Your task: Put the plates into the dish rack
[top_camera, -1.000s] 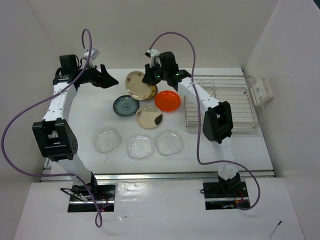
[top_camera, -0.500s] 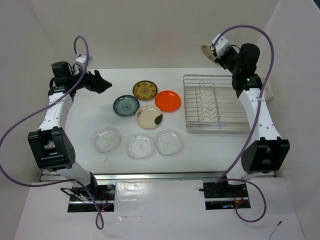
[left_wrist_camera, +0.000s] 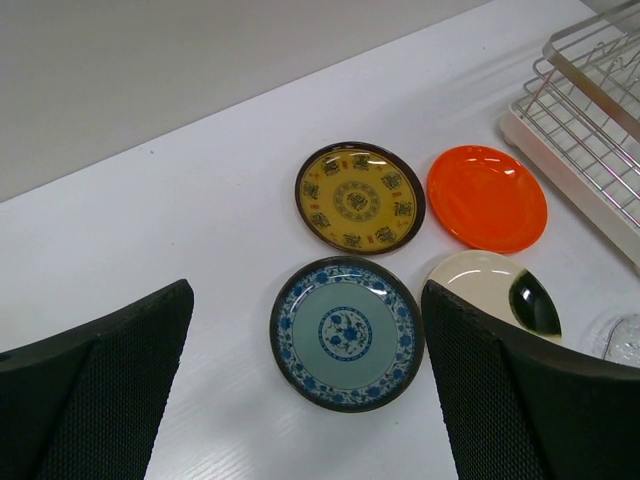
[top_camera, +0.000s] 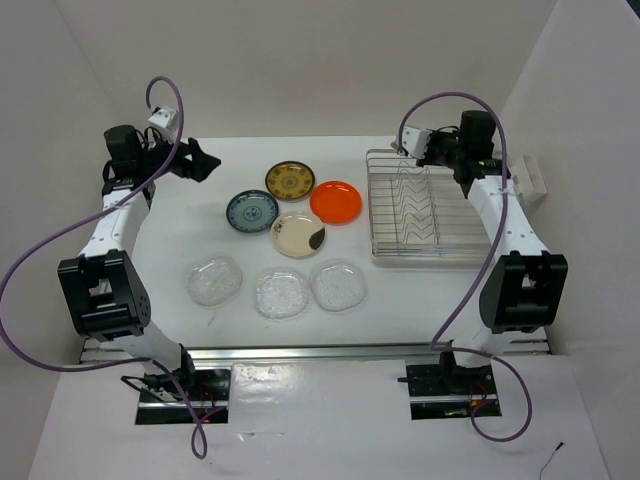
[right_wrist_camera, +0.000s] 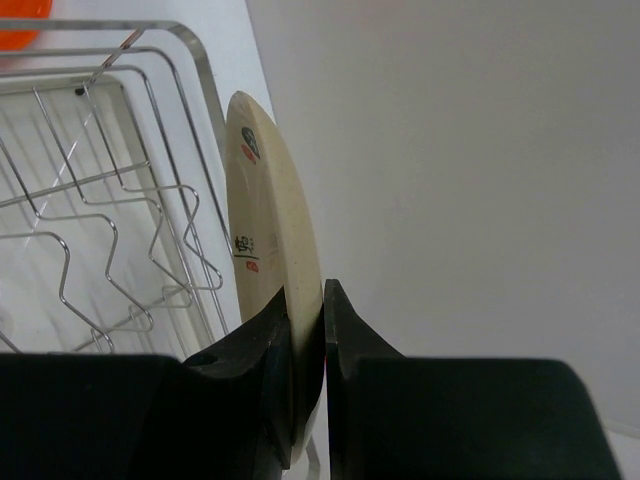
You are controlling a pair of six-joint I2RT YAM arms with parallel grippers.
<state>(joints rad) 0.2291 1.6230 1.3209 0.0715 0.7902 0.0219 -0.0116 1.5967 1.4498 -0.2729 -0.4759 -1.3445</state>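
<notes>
Tan plate (right_wrist_camera: 265, 220) edge-on in right pincer (right_wrist_camera: 308, 300); lower rim hidden.

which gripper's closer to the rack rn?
Right. The right gripper is at the rack's far edge, shut on the tan plate. The left gripper is open, far off to the left.

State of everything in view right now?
right claw, shut on tan plate
tan plate, upright at dish rack far edge
dish rack, holds no plates
left claw, open, empty
orange plate, flat
brown plate, flat
teal plate, flat
cream plate, flat
glass plates, flat
</notes>
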